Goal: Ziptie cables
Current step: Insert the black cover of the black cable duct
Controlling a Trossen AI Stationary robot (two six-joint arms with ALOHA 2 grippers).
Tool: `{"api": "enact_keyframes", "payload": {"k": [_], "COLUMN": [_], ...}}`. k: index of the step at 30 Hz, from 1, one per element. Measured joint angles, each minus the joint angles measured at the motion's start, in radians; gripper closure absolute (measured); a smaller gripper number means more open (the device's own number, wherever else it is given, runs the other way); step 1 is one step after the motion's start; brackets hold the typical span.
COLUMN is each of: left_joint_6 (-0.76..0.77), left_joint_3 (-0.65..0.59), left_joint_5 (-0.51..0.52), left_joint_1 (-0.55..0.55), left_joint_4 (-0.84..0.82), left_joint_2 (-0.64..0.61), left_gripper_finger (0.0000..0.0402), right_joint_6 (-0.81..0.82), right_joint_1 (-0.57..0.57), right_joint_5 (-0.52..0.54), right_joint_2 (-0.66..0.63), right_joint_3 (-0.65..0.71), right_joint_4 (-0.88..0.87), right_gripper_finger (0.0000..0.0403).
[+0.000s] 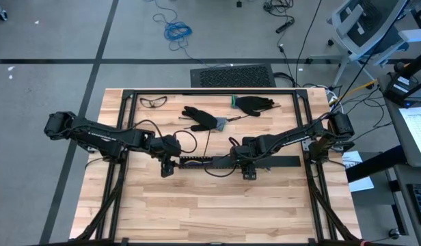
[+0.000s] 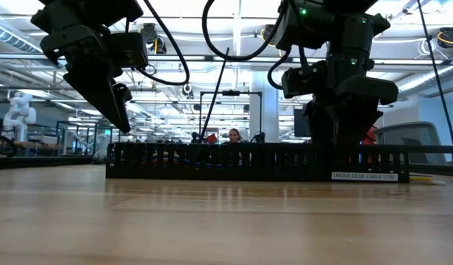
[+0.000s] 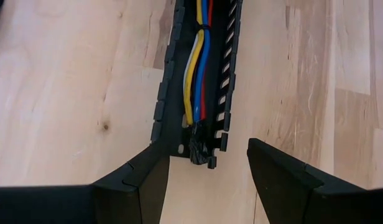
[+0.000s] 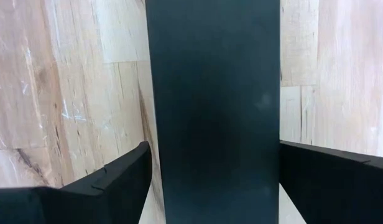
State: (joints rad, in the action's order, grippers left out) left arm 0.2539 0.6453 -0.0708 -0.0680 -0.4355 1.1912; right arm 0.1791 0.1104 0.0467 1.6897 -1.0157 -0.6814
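Left gripper (image 3: 207,180) parked at left end of black slotted tray (image 1: 238,162), fingers apart, nothing held. Cables (image 3: 198,74) lie inside tray channel, just ahead of fingertips, one black tie already round them further in. Right gripper (image 4: 213,180) straddles tray's closed lid section near middle, fingers wide, either side of lid, grip on it unclear. Judgement: steady tray with right, keep left low and centred on channel, pinch bundle, not slotted wall.
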Motion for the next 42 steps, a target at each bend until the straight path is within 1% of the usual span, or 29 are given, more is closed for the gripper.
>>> {"api": "enact_keyframes", "payload": {"k": [15, 21, 25, 27, 29, 31, 33, 34, 38, 42], "left_joint_6": [-0.026, -0.103, -0.077, -0.04, -0.035, -0.05, -0.032, -0.012, 0.002, 0.011], "left_joint_3": [0.0, 0.0, 0.0, 0.002, 0.002, 0.002, 0.005, 0.014, 0.045, 0.083], "left_joint_5": [-0.008, -0.003, -0.02, -0.04, -0.038, -0.001, 0.013, 0.007, -0.084, -0.123], "left_joint_1": [-0.001, -0.021, -0.02, -0.03, -0.046, -0.052, -0.039, -0.033, -0.028, -0.027], "left_joint_4": [0.0, -0.001, -0.002, -0.024, -0.097, -0.146, -0.125, -0.118, -0.063, -0.006], "left_joint_2": [0.0, 0.0, 0.0, 0.0, 0.0, 0.0, 0.0, 0.0, -0.001, -0.001], "left_gripper_finger": [0.0189, 0.0189, 0.0189, 0.0189, 0.0189, 0.0189, 0.0189, 0.0189, 0.0189, 0.0189], "right_joint_6": [0.0, 0.0, 0.0, 0.0, 0.0, 0.0, 0.0, 0.0, -0.009, -0.006], "right_joint_1": [0.0, 0.0, 0.0, 0.0, 0.0, 0.0, 0.0, 0.0, 0.0, 0.0], "right_joint_5": [0.0, 0.0, 0.0, 0.0, 0.0, 0.0, 0.0, 0.0, 0.0, 0.0], "right_joint_2": [0.0, 0.0, 0.0, 0.0, 0.0, 0.0, 0.0, 0.0, 0.0, 0.0], "right_joint_3": [0.0, 0.0, 0.0, 0.0, 0.0, 0.0, 0.0, 0.0, 0.0, 0.0], "right_joint_4": [-0.003, -0.004, -0.004, -0.004, -0.004, -0.004, -0.004, -0.004, -0.004, -0.004], "right_gripper_finger": [0.0092, 0.0092, 0.0092, 0.0092, 0.0092, 0.0092, 0.0092, 0.0092, 0.0092, 0.0092]}}
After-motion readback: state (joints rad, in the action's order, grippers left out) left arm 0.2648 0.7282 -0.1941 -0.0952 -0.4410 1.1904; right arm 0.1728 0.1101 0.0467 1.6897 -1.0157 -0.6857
